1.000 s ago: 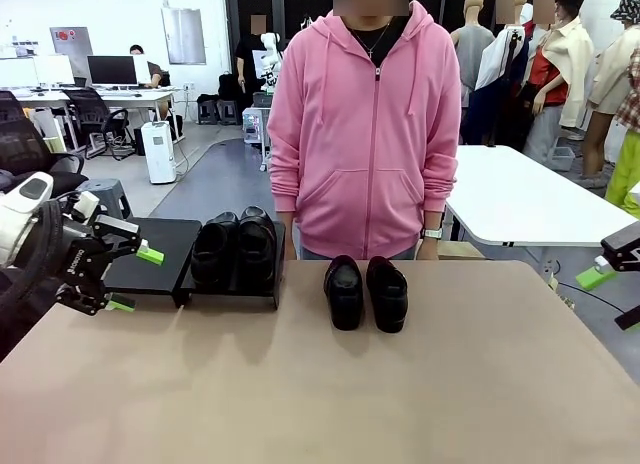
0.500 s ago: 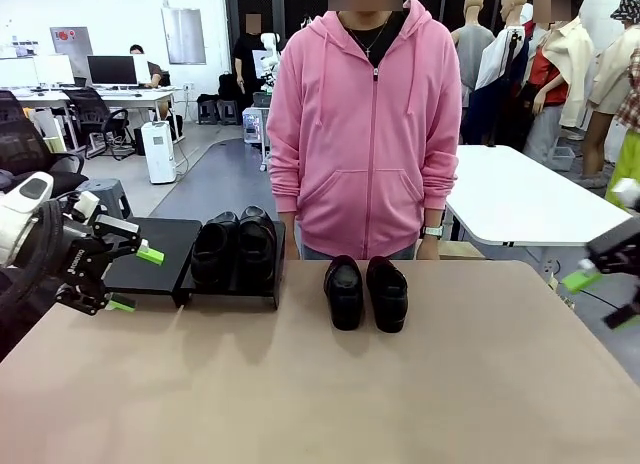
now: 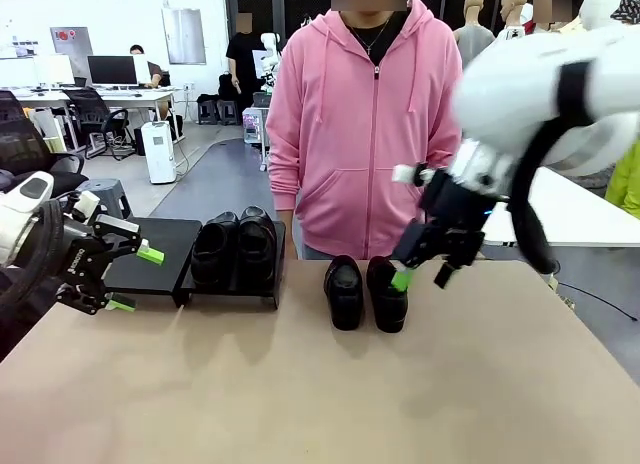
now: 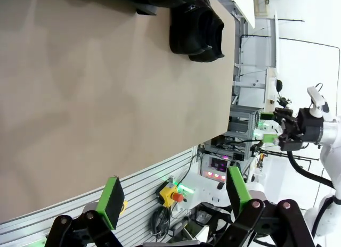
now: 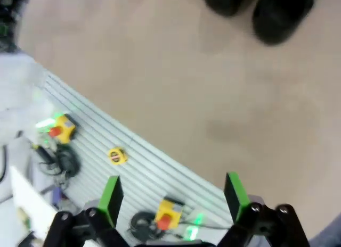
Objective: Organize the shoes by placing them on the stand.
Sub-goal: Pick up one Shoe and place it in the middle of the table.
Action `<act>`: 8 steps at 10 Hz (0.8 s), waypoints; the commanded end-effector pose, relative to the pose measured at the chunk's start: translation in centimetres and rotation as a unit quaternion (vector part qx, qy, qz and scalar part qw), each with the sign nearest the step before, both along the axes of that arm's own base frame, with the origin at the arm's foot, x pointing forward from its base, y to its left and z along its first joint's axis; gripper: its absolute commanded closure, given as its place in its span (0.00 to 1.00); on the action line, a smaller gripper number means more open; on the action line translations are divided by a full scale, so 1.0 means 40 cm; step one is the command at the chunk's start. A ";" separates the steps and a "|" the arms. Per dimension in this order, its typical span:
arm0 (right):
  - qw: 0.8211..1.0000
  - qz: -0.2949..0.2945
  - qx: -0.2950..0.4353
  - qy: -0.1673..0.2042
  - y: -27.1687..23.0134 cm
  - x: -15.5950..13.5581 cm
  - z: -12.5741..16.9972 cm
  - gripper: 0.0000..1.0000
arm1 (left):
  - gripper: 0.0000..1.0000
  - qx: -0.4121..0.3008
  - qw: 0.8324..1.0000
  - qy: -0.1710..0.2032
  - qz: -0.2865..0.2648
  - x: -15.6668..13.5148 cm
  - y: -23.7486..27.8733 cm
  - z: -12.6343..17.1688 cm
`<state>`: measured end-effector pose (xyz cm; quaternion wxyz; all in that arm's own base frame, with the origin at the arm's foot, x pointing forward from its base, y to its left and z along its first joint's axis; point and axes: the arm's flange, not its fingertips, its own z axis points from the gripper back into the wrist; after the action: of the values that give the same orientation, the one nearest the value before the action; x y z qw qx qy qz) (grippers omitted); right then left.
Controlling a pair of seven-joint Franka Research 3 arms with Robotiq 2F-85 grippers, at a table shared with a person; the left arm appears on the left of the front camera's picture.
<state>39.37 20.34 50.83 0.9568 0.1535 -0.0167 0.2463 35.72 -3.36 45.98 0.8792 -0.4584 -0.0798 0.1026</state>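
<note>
Right claw (image 3: 421, 276), seen from the front, hangs released and empty high above the table, short of the loose pair of shoes (image 3: 365, 292), only overlapping the right-hand shoe in this view. That position is still too high and too far off for a grasp. Left claw (image 3: 137, 279), also spread and empty, is held off the table's left edge beside the stand (image 3: 165, 244), probably parked clear of the work. One pair (image 3: 233, 246) occupies the stand's right platform. The left platform is bare and looks like the destination.

Left wrist view: the left claw (image 4: 175, 196) is wide open, holding nothing, with the loose pair (image 4: 196, 29) well apart across the table.

Right wrist view (blurred): the right claw (image 5: 172, 194) is spread and empty. The shoes (image 5: 258, 10) lie ahead of it, not between the fingers.
</note>
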 end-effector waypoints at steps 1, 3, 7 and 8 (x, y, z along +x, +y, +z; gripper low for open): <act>0.999 0.022 -0.017 -0.020 -0.023 0.002 -0.017 0.00 | 0.00 0.002 1.000 0.005 0.001 -0.003 0.006 0.010; 0.995 -0.080 0.060 -0.020 -0.202 -0.062 0.008 0.00 | 0.00 0.002 1.000 0.005 0.001 -0.003 0.006 0.010; 1.000 -0.014 0.008 -0.006 -0.081 -0.018 -0.013 0.00 | 0.00 0.002 1.000 0.005 0.001 -0.003 0.006 0.010; 0.996 -0.060 0.004 -0.062 0.023 0.044 -0.008 0.00 | 0.00 0.002 1.000 0.005 0.001 -0.003 0.006 0.010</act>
<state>39.34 19.46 50.07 0.9580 0.1543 -0.0400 0.2382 35.73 -3.32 46.00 0.8792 -0.4583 -0.0800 0.1031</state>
